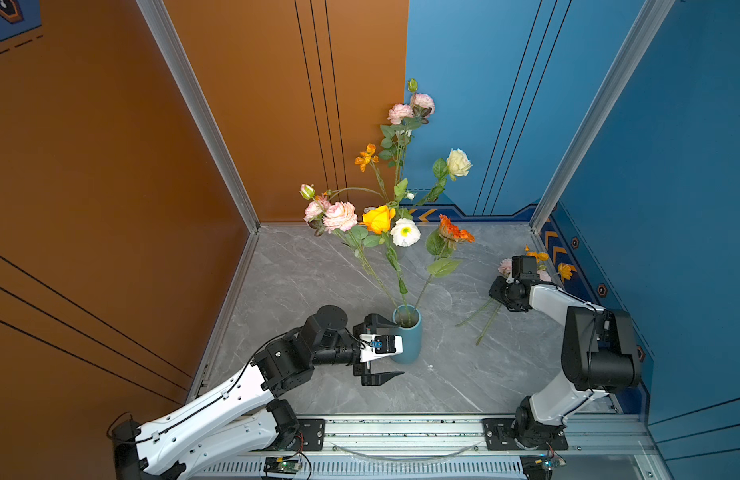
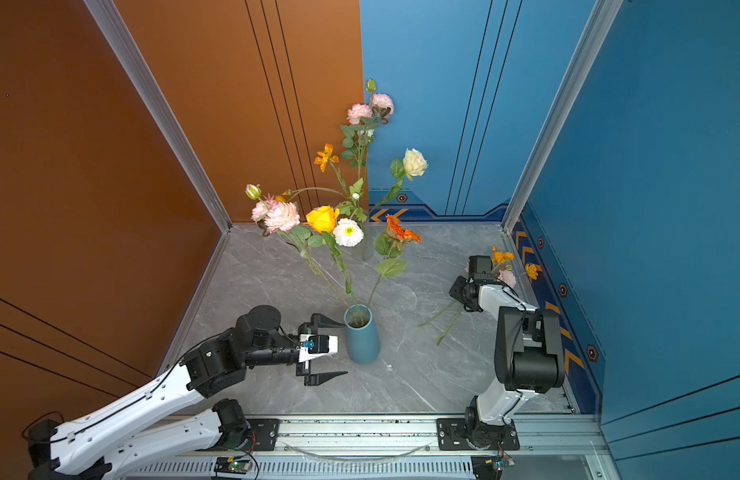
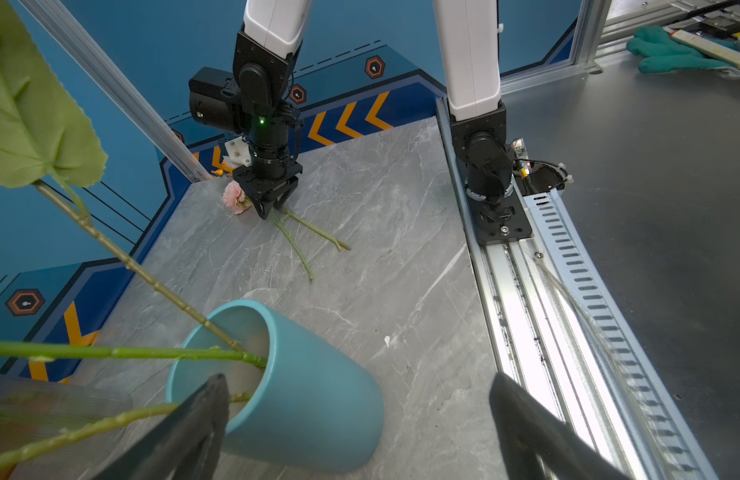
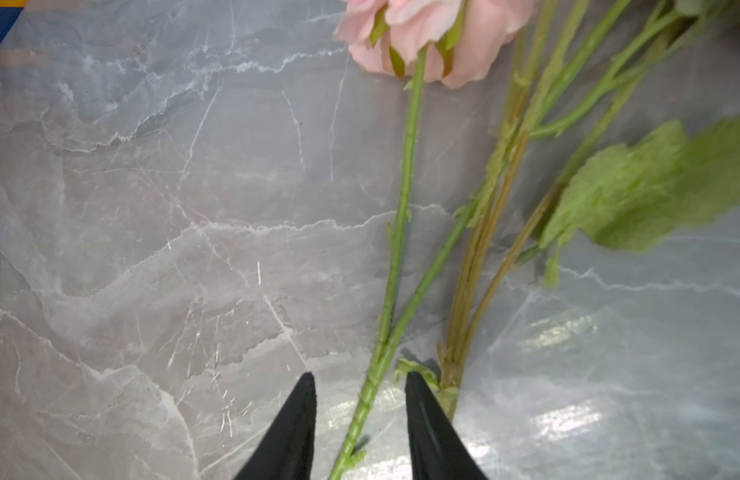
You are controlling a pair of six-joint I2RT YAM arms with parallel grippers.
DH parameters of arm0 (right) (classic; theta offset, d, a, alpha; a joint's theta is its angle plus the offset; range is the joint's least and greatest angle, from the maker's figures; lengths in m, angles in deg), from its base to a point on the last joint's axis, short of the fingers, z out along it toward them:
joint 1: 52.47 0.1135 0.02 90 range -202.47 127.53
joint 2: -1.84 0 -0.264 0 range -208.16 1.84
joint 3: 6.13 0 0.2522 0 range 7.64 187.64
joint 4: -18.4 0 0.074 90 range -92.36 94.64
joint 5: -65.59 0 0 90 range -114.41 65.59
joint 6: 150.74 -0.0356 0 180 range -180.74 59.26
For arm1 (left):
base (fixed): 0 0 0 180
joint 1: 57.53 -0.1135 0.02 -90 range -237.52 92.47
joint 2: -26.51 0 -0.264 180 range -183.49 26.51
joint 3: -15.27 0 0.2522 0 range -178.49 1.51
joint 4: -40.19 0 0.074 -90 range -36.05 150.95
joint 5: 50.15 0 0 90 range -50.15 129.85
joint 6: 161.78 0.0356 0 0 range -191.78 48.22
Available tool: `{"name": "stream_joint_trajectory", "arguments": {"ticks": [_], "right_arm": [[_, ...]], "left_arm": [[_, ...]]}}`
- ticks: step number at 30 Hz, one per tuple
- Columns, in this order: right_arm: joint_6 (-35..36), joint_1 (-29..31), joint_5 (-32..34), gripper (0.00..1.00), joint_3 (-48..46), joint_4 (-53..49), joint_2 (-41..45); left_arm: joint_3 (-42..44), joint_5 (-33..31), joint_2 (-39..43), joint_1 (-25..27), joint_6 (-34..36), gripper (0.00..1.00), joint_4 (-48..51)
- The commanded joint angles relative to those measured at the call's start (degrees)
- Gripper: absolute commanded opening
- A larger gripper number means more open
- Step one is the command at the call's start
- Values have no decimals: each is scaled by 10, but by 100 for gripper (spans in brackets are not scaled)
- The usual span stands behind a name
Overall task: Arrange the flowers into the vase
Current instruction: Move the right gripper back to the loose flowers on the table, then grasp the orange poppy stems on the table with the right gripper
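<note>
marble tabletop | left jaws wide open beside teal vase | right jaws part-open astride pink flower stem

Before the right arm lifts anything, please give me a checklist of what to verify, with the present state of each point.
1. Pink flower stem lies between the fingers of the right gripper: ok.
2. Right gripper closed on it: not ok, gaps on both sides.
3. Brown stem outside the gripper: ok, though close.
4. Vase upright: ok.
5. Left gripper holding the vase: not ok, open around it.
6. Free room in the vase mouth: ok.
</note>
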Motion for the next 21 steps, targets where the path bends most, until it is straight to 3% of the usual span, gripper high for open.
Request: {"name": "stream_joint_trajectory", "arguments": {"ticks": [1, 12, 21], "right_arm": [[-6, 4, 17, 38, 16, -6, -21], [-6, 6, 20, 37, 21, -5, -40], [5, -2, 52, 37, -31, -16, 63]], "left_arm": [[9, -6, 9, 3, 8, 98, 9], [10, -8, 9, 1, 10, 98, 9], [10, -6, 6, -1, 9, 98, 9]]}}
